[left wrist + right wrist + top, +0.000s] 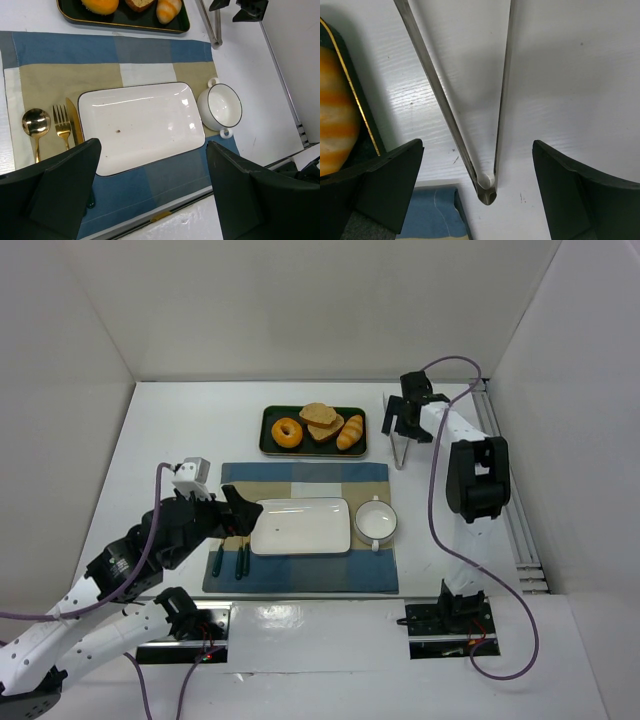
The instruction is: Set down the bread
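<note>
Black fingers of the left gripper [153,146] hang spread wide apart, holding nothing, over the near-left part of the checked placemat [300,480]. They are well above the gold spoon [36,121], fork [62,127] and knife [74,125].

Next along, the white rectangular plate [300,526] lies bare but for a speck, so nothing is delivered there yet.

Look further back: the dark tray [266,440] holds the ring doughnut [287,432], then the bread [321,420] in the middle, touching the croissant [350,432] on its right. So the bread is not lifted. It sits on the tray, apart from both grippers.

Right of the plate, the little white handled bowl [376,520] stands empty.

Over on the right, metal tongs [487,192] lie on the table [180,430] beside the tray. The right gripper [477,142] is poised over them, fingers wide apart, one on each side near the hinge end, not closed on them.

My read: early days. Grasping the tongs looks like the step in hand. Picking up the bread, carrying it and setting it down are all left, with the plate the likely spot.
</note>
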Controlling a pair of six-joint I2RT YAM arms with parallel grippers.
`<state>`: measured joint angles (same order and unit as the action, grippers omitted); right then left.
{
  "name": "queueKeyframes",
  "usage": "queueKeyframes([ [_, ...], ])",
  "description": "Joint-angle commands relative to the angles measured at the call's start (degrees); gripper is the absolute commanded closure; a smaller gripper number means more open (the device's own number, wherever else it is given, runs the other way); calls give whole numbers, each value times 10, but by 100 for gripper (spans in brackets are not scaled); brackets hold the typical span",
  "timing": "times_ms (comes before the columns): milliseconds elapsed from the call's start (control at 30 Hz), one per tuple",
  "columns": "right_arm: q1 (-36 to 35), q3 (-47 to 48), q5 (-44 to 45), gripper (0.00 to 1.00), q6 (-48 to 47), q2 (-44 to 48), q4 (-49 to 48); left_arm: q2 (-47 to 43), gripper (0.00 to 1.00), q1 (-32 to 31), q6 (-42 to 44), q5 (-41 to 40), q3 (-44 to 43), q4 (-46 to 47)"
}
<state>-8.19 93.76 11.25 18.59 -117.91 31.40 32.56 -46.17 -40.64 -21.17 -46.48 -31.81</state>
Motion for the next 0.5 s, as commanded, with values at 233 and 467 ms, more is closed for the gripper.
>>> queueKeyframes([
  [233,12,31,-50,5,5,-49,5,2,0,-1,6,-7,-5,18],
  [467,12,59,-56,6,5,-89,10,8,0,-1,6,-7,-5,18],
])
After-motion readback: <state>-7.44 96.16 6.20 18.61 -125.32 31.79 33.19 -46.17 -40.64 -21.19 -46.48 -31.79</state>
